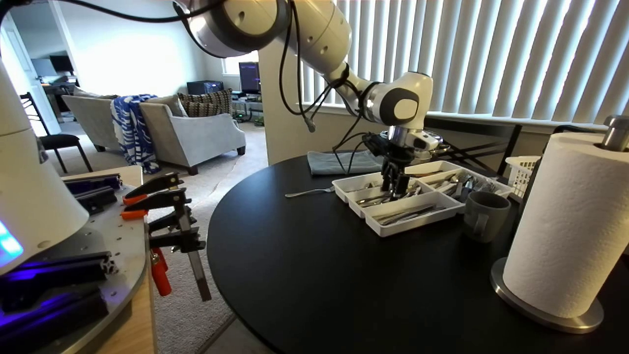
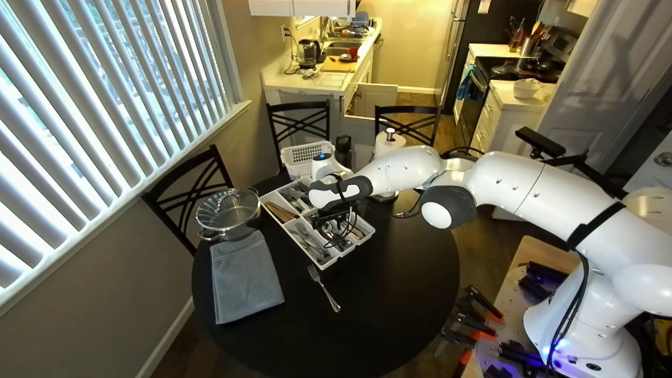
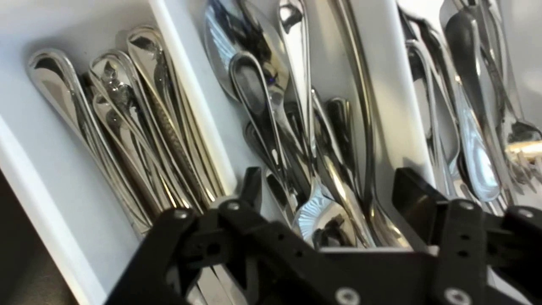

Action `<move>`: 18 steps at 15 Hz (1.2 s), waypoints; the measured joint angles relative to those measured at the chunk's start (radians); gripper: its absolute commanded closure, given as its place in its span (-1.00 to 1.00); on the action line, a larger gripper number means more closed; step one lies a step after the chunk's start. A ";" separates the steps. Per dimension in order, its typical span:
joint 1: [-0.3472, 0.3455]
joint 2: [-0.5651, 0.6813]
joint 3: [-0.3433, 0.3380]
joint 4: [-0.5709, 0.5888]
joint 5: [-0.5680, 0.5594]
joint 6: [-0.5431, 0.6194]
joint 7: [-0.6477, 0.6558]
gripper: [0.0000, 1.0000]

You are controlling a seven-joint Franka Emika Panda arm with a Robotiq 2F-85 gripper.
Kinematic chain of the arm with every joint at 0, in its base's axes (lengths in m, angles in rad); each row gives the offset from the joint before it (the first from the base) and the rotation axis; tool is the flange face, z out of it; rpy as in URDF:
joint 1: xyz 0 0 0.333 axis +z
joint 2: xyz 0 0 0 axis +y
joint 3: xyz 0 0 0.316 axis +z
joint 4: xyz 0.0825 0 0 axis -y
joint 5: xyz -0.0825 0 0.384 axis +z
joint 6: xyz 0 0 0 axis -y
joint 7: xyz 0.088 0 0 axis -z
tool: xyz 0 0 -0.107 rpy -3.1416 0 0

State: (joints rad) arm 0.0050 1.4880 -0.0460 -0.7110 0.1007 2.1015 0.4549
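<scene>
**Round black table, claw spread above the spoons**

Behind the table I see pale vertical blinds and, farther off, a grey sofa in an exterior view. The white plastic cutlery tray sits on the table in both exterior views, and the spoons lie in one of its narrow compartments, between two others, under my claw.

In the wrist view their long axes run roughly with the dividers, top to bottom with a lean to the right, a few crossing their neighbours. A small spoon has its bowl low in that view and its handle running to the top; a large spoon lies the opposite way, bowl at the far end.

My fingers stand wide apart, one near each divider, the spoons loose in the gap. I cannot tell whether the tips touch metal or plastic.

The spoons are polished metal with rounded handle ends; the small spoon's bowl is fluted like a shell. Beside the tray, a fork points its tines toward it. I also have a folded grey cloth, a glass-lidded pot, a matte grey mug and a dimpled paper towel roll.
</scene>
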 measured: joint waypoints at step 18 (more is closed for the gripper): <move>-0.001 -0.012 0.005 -0.016 -0.001 0.038 -0.139 0.95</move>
State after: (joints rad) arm 0.0040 1.4761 -0.0408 -0.7268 0.0995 2.1390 0.3159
